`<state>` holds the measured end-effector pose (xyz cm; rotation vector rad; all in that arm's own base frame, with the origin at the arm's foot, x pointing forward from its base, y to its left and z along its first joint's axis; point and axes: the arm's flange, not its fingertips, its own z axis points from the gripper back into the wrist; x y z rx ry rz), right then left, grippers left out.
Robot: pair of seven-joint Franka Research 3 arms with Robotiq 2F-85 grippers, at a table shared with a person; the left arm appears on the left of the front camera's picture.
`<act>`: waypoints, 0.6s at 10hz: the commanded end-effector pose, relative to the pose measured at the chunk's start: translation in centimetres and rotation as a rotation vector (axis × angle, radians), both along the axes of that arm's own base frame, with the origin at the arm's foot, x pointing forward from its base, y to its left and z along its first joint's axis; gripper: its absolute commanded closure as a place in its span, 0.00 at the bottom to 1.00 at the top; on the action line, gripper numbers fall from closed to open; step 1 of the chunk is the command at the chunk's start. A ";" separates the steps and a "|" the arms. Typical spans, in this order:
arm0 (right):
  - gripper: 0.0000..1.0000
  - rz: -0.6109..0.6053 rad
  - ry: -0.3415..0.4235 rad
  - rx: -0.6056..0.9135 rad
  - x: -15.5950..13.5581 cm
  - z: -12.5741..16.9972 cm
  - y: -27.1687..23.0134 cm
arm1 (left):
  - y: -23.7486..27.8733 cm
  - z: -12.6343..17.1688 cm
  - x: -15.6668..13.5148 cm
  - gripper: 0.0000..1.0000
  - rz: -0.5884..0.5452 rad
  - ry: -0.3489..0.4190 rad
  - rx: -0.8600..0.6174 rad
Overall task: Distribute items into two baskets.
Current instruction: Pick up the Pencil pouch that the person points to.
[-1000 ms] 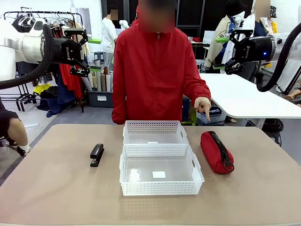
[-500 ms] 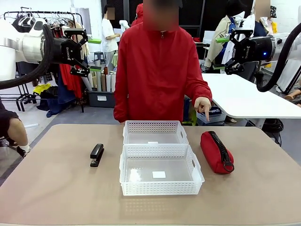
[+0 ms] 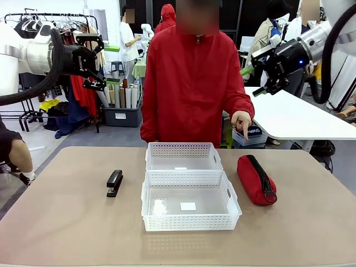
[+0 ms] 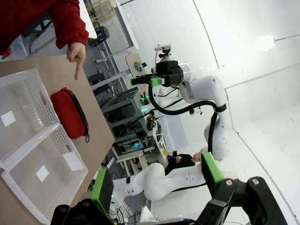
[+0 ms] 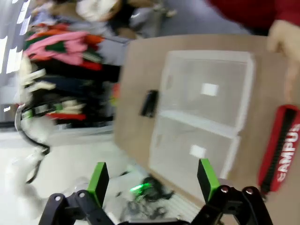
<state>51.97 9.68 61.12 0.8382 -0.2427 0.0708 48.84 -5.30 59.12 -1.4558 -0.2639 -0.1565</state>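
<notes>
Count it up: two baskets, the far basket (image 3: 181, 149) touching the near basket (image 3: 189, 221) mid-tabletop (image 3: 67, 222), one stapler (image 3: 114, 182) left of them, one pouch (image 3: 255, 179) right of them. A person's hand (image 3: 241, 122) points down over the pouch's far end. Front view gives the pouch's zip; the blurred right wrist view catches white lettering on its side, plus the stapler beyond the baskets. Left wrist view takes in both baskets, the pouch and the pointing finger. Left jaws wide and empty, high at the left, well apart from the stapler. Right jaws wide too, holding nothing, high at right, well apart from the pouch.
</notes>
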 end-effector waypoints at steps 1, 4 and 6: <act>0.00 -0.134 0.042 -0.235 1.0 0.7 1.2 | 0.0 0.2 0.0 0.00 -0.001 -0.003 -0.002; 0.00 -0.184 0.091 -0.431 2.3 0.2 1.2 | 0.0 0.2 0.0 0.00 -0.001 -0.003 -0.002; 0.00 -0.231 0.174 -0.617 1.8 -0.1 0.3 | 0.0 0.2 0.0 0.00 -0.001 -0.003 -0.002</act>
